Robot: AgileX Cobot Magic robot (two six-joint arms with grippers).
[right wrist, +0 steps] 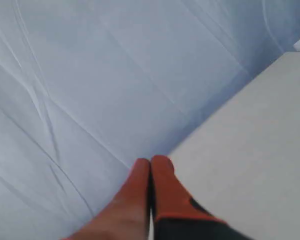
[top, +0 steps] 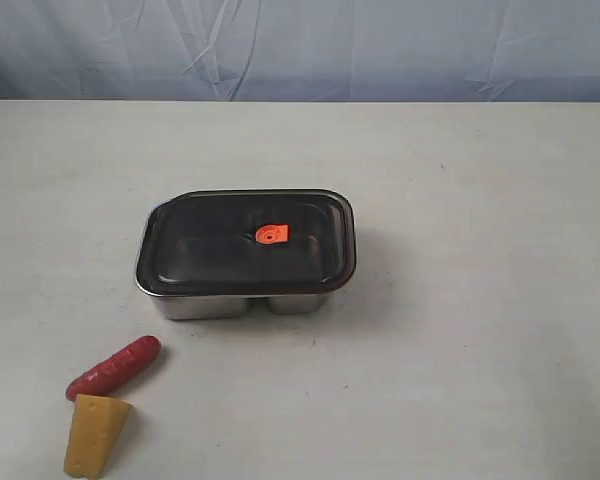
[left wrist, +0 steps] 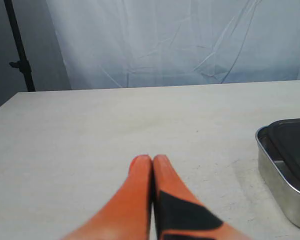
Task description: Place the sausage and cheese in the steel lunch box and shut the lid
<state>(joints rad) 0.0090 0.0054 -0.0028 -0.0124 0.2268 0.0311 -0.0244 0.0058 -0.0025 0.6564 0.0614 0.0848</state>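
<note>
Pincer of the left arm [left wrist: 152, 159] is pressed closed, its 2 orange fingers meeting with nothing between them. It hangs over bare worktop [left wrist: 90, 150], with a corner of the box [left wrist: 282, 190] and its dark lid [left wrist: 295, 145] near it. Beyond the worktop's far edge hang a pale cloth [left wrist: 165, 40] and a dark stand [left wrist: 20, 50].

The pincer of the right arm [right wrist: 150, 161] is closed and empty too. It sits by an edge of the worktop, with creased cloth filling the view behind it.

In the exterior view the box stands about midway between the far and near edges, slightly toward the left edge. The lid rests on top of it, an orange valve [top: 272, 234] at its centre. A dent in the box's front wall marks 2 compartments.

The sausage [top: 114, 367] lies slanted toward the near left corner, apart from the box. The cheese [top: 95, 435] lies just beside it, closer to the near edge, its broad end at the sausage's lower end.
</note>
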